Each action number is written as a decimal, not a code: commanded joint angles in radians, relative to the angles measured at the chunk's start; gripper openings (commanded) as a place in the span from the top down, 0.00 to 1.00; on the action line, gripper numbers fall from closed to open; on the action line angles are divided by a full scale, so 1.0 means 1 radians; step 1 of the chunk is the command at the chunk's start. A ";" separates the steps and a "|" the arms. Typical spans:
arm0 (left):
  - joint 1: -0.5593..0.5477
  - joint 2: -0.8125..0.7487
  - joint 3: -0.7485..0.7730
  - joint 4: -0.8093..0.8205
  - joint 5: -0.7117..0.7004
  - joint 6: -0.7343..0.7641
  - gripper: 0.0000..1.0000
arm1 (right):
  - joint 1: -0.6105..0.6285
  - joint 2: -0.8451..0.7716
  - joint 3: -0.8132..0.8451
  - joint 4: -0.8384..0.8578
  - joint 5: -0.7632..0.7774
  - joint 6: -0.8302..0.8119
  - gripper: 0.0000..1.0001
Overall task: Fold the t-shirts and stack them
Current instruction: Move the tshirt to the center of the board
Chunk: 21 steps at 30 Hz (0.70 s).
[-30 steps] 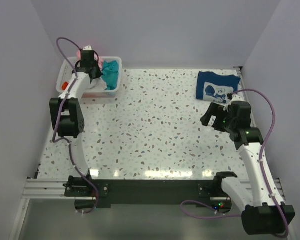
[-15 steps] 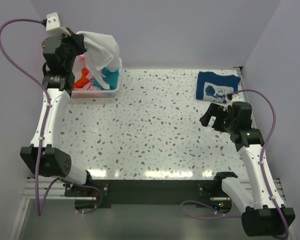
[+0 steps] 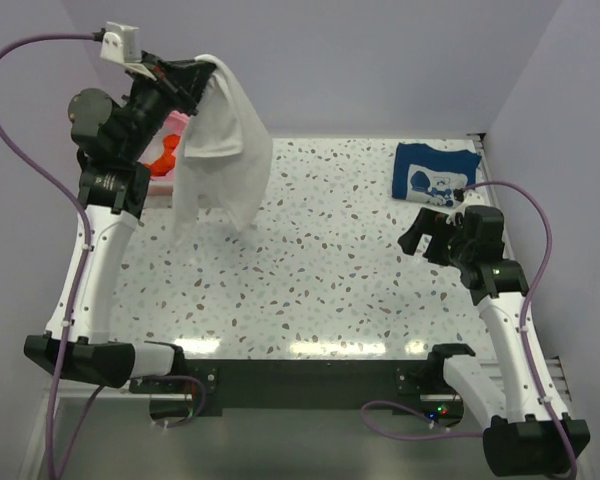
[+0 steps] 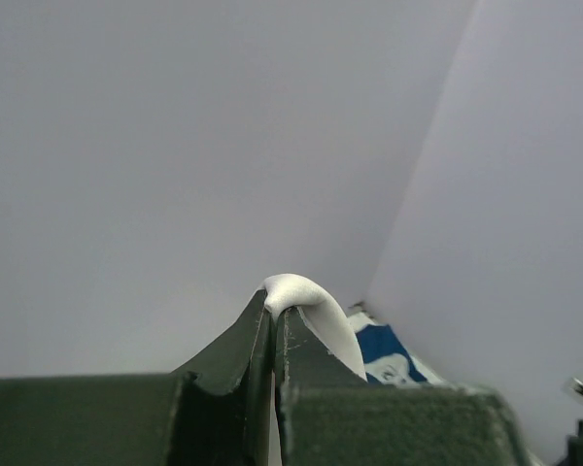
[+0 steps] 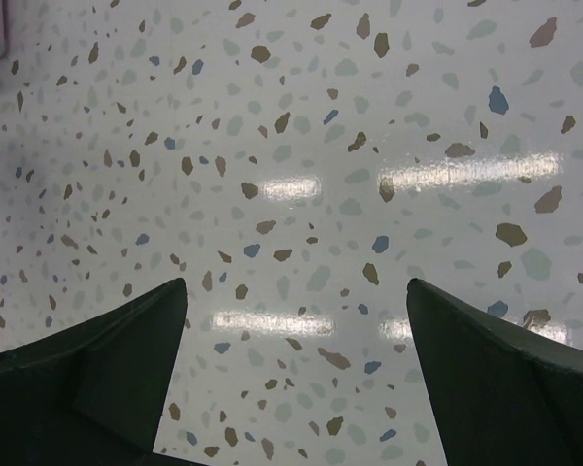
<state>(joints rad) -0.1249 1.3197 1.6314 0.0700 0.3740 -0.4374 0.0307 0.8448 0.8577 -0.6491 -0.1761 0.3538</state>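
Observation:
High over the table's back left, my left gripper [image 3: 202,72] is shut on a plain white t-shirt [image 3: 223,150], which hangs down from it and hides most of the basket behind. In the left wrist view a white fold [image 4: 306,306] bulges out between the pressed-together fingers [image 4: 316,374]. A folded navy t-shirt with a white cartoon print [image 3: 432,172] lies flat at the back right, and its edge [image 4: 384,354] shows past the left fingers. My right gripper [image 3: 420,236] hovers open near the navy shirt; only bare speckled tabletop [image 5: 291,194] lies between its fingers [image 5: 107,359].
Pink cloth [image 3: 176,124] and orange cloth [image 3: 161,161] show beside the hanging white shirt, where the basket stands at the back left. Pale walls close in the table on the left, back and right.
The left arm has risen out of the basket, lifting the white t-shirt up and to the right until it hangs free. The right arm has stayed in place.

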 commanded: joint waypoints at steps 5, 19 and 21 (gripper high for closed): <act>-0.156 -0.036 -0.062 0.216 0.187 -0.162 1.00 | -0.002 -0.023 -0.006 0.032 -0.013 -0.009 0.01; -0.328 -0.166 -0.485 0.455 0.105 -0.302 1.00 | -0.003 -0.004 -0.011 0.026 0.038 -0.006 0.01; -0.328 -0.206 -0.562 0.398 0.030 -0.287 1.00 | -0.003 0.000 -0.014 0.028 0.036 -0.006 0.01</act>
<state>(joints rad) -0.4519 1.1942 1.1484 0.4252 0.4988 -0.6998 0.0307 0.8391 0.8551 -0.6483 -0.1516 0.3542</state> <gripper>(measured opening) 0.038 0.987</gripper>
